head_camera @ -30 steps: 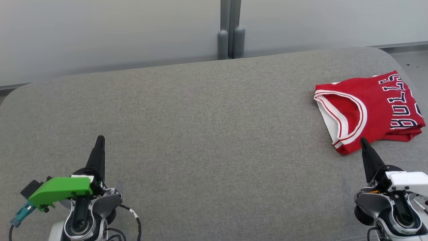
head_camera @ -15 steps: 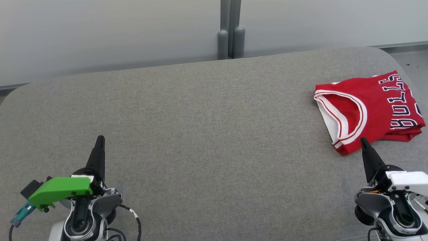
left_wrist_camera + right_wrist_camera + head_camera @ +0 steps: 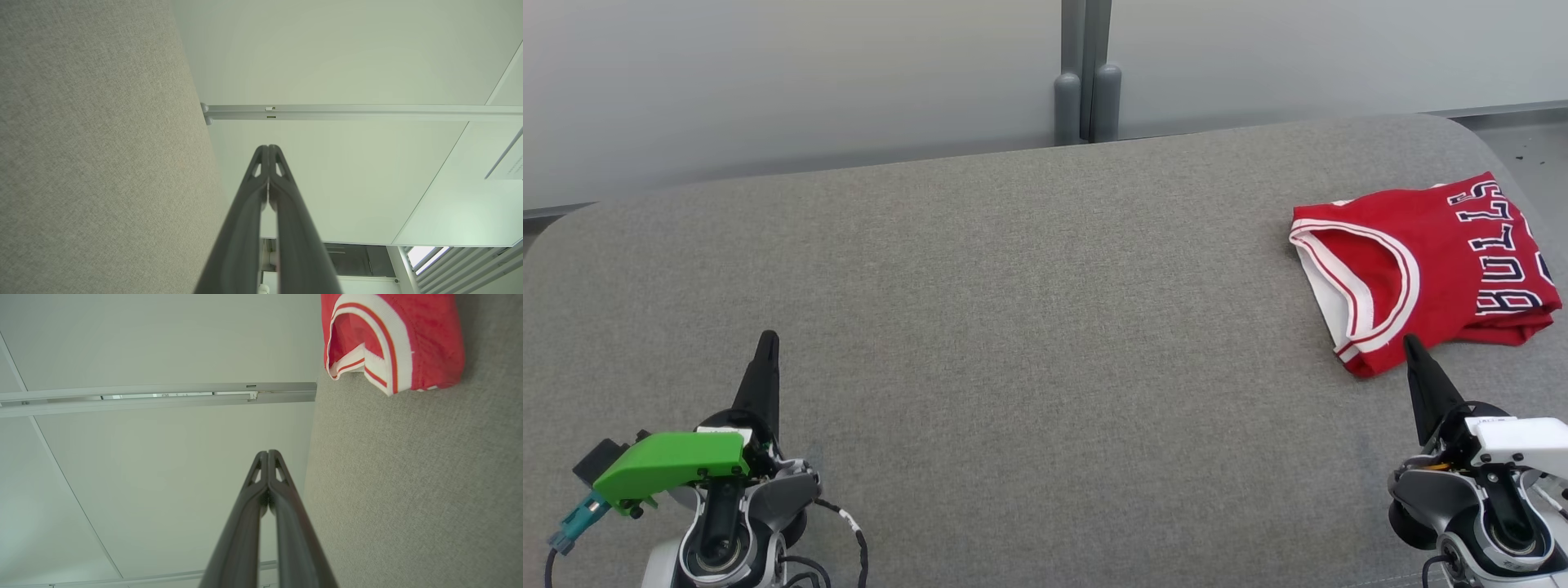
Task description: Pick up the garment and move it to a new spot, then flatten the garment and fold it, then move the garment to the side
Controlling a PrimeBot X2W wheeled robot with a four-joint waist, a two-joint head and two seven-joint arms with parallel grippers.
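Red garment (image 3: 1429, 269) lay folded at table (image 3: 1013, 327) right edge. Left gripper (image 3: 767, 343), right gripper (image 3: 1411, 347) both closed together, empty.

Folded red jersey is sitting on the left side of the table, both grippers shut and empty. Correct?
Wrong side: the head view shows the folded red jersey on the right side of the table, just ahead of the right gripper. The rest holds: it and the left gripper are both shut and empty.
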